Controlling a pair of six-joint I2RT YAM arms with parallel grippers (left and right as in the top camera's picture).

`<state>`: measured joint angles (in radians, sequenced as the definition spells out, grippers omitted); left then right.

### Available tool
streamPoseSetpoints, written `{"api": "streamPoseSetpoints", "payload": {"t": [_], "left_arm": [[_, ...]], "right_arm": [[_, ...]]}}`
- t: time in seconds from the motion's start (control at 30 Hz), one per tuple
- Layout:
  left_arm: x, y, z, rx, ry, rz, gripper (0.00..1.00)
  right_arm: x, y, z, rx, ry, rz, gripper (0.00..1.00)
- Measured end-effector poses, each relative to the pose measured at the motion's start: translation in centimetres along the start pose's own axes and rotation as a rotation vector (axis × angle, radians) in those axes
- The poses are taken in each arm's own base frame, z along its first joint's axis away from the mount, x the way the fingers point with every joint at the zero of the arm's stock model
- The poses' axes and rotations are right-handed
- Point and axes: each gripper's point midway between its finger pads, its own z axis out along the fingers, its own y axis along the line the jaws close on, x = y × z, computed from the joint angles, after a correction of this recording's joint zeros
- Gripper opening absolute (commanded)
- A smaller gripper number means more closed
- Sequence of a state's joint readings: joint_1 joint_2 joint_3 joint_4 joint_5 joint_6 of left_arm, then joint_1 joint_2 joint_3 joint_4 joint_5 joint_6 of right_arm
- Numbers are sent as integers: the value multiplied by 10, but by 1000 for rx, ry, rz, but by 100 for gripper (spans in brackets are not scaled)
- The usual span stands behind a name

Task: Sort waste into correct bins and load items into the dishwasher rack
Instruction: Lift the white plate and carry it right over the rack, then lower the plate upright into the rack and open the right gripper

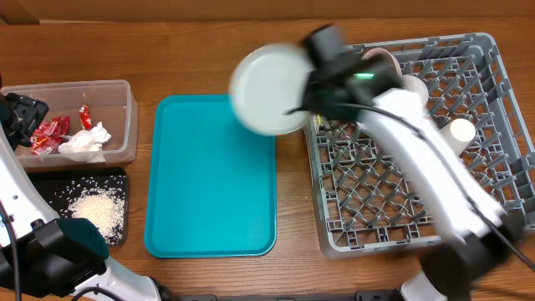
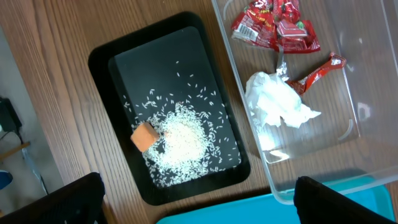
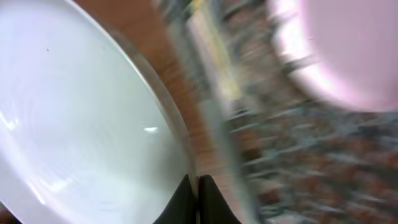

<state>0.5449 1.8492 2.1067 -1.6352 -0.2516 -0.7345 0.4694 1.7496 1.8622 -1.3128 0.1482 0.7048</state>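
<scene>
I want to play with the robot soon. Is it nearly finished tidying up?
Nearly. Done: the red wrappers and napkin lie in the clear tub, the rice and orange cube in the black tray, and a white cup sits in the rack. Nothing shows on the teal tray. In hand: the right gripper pinches a round plate by its rim, beside the rack. Left: set that plate in.

Table (image 1: 209, 50) wood, visible grain, satin finish; teal tray (image 1: 209, 176) smooth plastic, low sheen; dishwasher rack (image 1: 359, 209) matt grey plastic. Clear tub (image 2: 367, 68) transparent glossy plastic, bright highlights; black tray (image 2: 101, 68) smooth black plastic, slight shine; red wrapper (image 2: 273, 25) crinkled shiny film; white napkin (image 2: 273, 102) crumpled matt paper; rice grains (image 2: 180, 140) dull, loose; orange cube (image 2: 144, 137) matt. Round plate (image 3: 74, 124) smooth, glossy, with highlights.
</scene>
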Motion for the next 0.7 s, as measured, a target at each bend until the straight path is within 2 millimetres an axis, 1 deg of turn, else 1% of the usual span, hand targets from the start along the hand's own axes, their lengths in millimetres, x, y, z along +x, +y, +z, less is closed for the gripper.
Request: {"api": "streamPoseSetpoints", "payload": {"t": [0.07, 0.13, 0.27, 0.3, 0.4, 0.47, 0.57, 0.7], "left_arm": [[0, 0, 0, 0, 0, 0, 100], [0, 0, 0, 0, -1, 0, 100], [0, 0, 0, 0, -1, 0, 100], [0, 0, 0, 0, 0, 0, 100], [0, 0, 0, 0, -1, 0, 100], [0, 0, 0, 0, -1, 0, 100], [0, 0, 0, 0, 0, 0, 100], [0, 0, 0, 0, 0, 0, 100]], "right_arm": [[-10, -32, -30, 55, -58, 21, 4], [-10, -66, -55, 137, -89, 31, 4], [5, -122, -87, 331, -96, 46, 4], [7, -131, -93, 365, -104, 49, 4], [3, -140, -101, 390, -148, 64, 4], [5, -145, -105, 398, -162, 65, 4], [13, -156, -112, 406, -179, 66, 4], [28, -174, -123, 419, -203, 68, 4]]}}
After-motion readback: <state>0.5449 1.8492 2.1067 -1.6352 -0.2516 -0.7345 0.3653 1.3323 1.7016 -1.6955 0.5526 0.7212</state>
